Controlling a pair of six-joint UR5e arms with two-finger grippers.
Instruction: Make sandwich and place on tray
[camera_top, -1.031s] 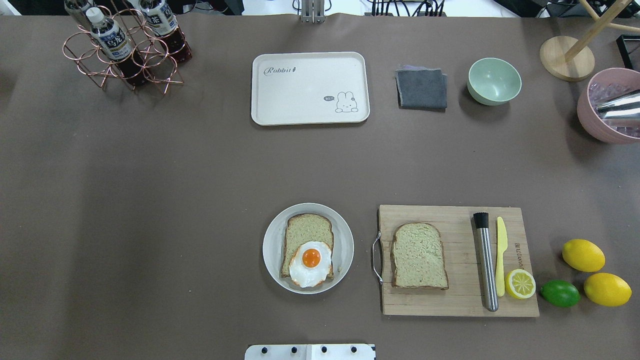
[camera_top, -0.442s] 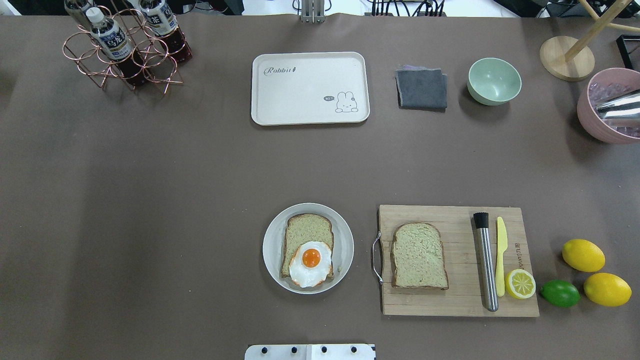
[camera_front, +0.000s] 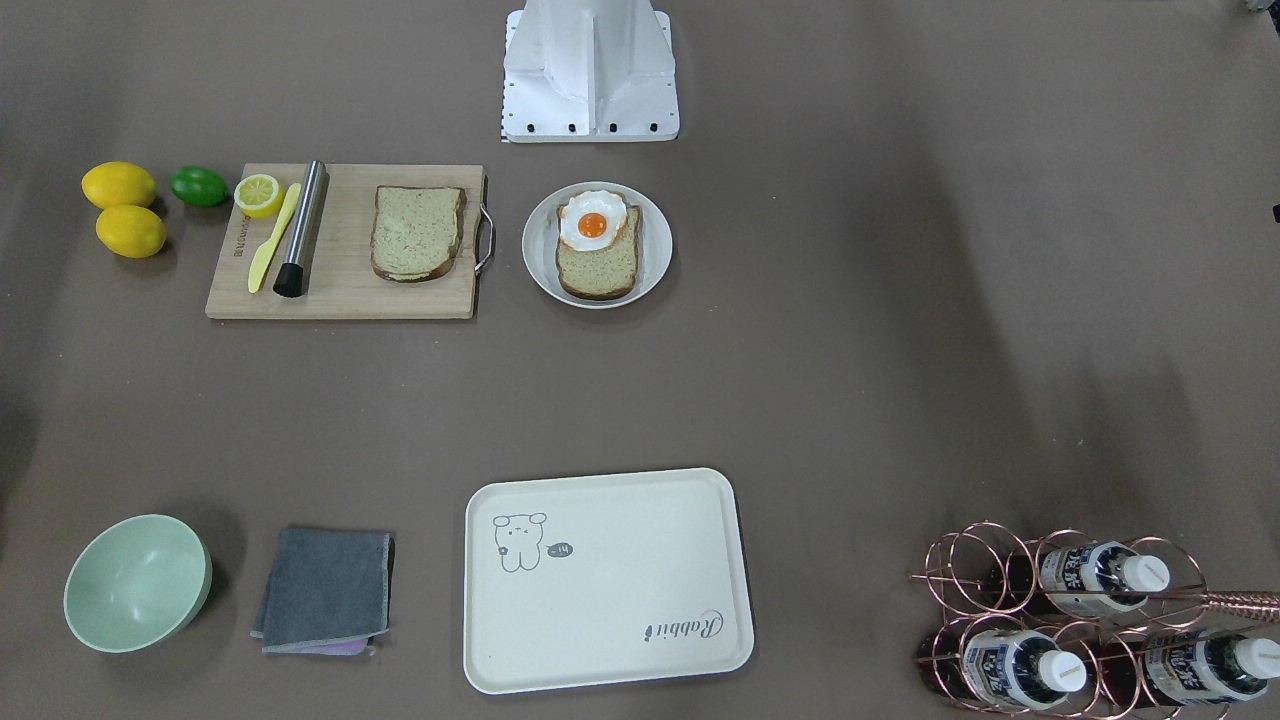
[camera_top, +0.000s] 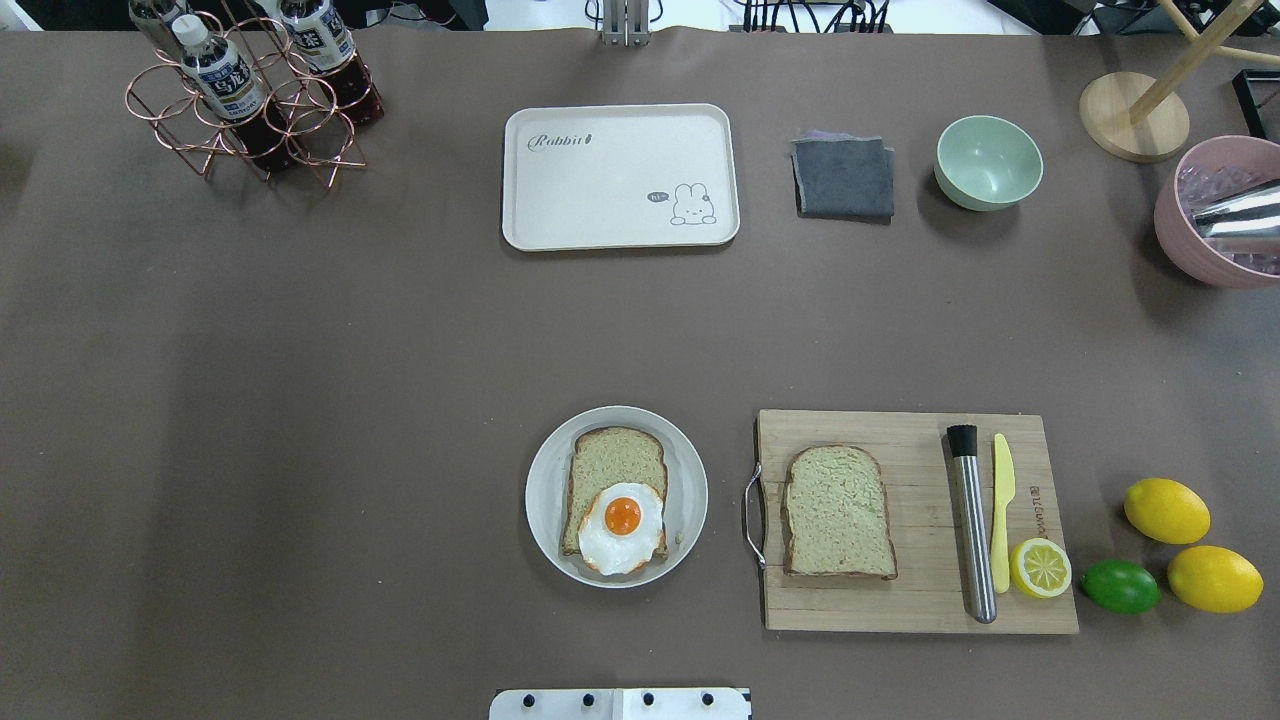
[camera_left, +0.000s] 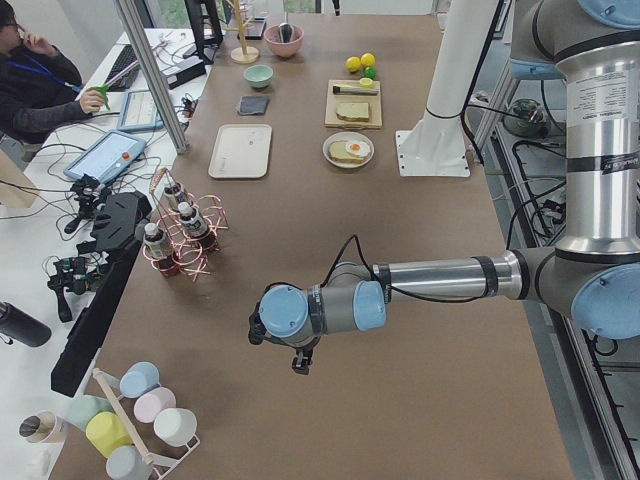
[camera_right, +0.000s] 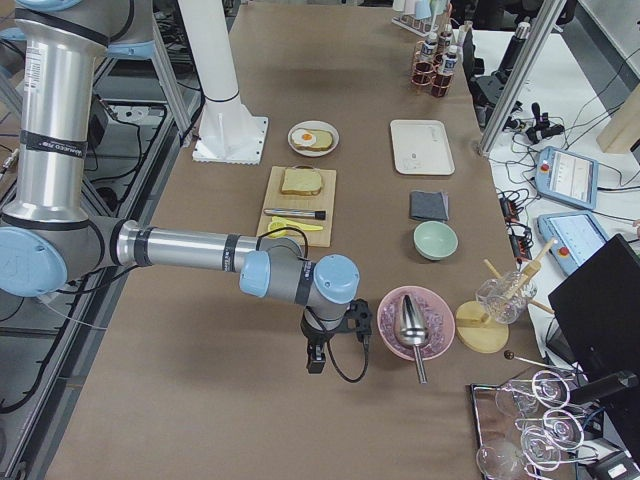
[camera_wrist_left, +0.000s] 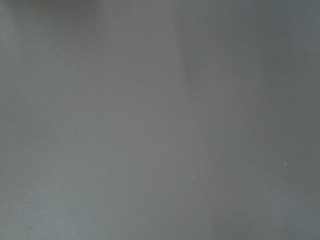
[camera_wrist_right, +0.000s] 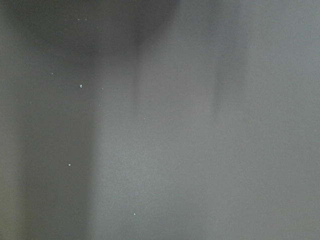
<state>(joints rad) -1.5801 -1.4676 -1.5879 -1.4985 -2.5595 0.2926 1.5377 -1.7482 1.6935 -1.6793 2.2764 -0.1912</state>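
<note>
One bread slice (camera_top: 612, 462) lies on a round white plate (camera_top: 540, 500) with the fried egg (camera_top: 622, 527) on its near end. The second bread slice (camera_top: 838, 512) lies on the wooden cutting board (camera_top: 900, 600) to the right of the plate. The cream tray (camera_top: 620, 190) sits empty at the far middle of the table. Neither gripper shows in the overhead or front views. The left gripper (camera_left: 298, 362) hangs over bare table at the left end, and the right gripper (camera_right: 316, 362) hangs over the right end near the pink bowl. Both are open.
A copper rack with bottles (camera_top: 250, 100) stands at the far left. A grey cloth (camera_top: 843, 178), a green bowl (camera_top: 988, 162) and a pink bowl (camera_top: 1215, 215) with a metal scoop are at the far right. A muddler (camera_top: 972, 530), a yellow knife (camera_top: 1001, 510) and a half lemon (camera_top: 1040, 567) lie on the board, with lemons (camera_top: 1166, 510) and a lime (camera_top: 1120, 586) beside it.
</note>
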